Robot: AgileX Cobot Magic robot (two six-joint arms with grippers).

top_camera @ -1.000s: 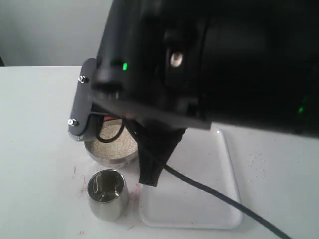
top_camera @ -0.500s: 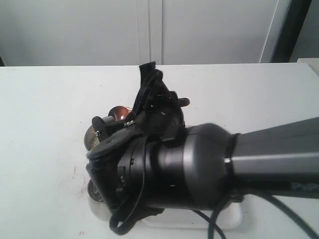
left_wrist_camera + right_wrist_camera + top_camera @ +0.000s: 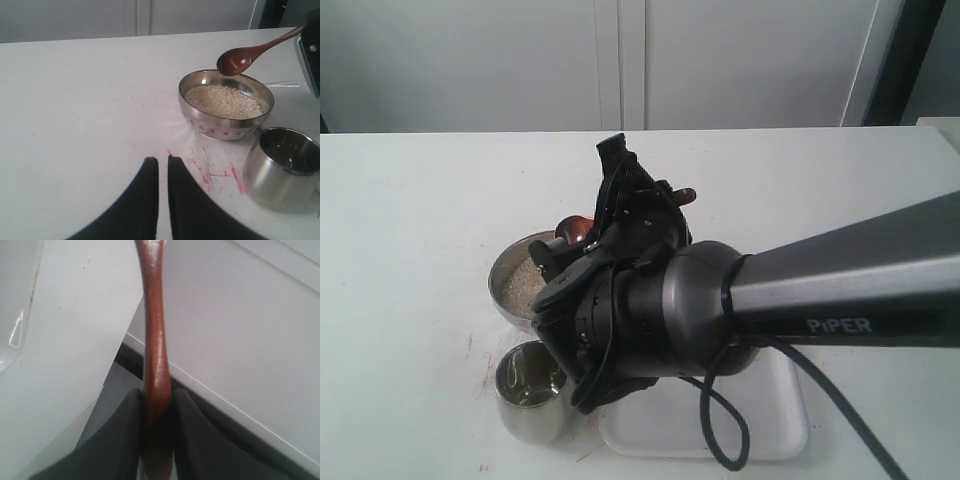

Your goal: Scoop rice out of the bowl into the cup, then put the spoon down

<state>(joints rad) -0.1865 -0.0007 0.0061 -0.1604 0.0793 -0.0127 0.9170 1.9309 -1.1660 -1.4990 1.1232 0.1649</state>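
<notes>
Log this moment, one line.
right pincer: shut on spoon | spoon head: bare, above bowl | bowl: holds rice | cup: upright beside bowl | left pincer: shut, empty

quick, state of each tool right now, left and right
Left tool: closed, holding nothing.
Right tool: closed on the handle of the spoon.

right arm (image 3: 840, 290) reaching across | right fingers (image 3: 122, 440) clamped on spoon (image 3: 155, 340) | left fingers (image 3: 137, 210) nearly touching, empty
</notes>
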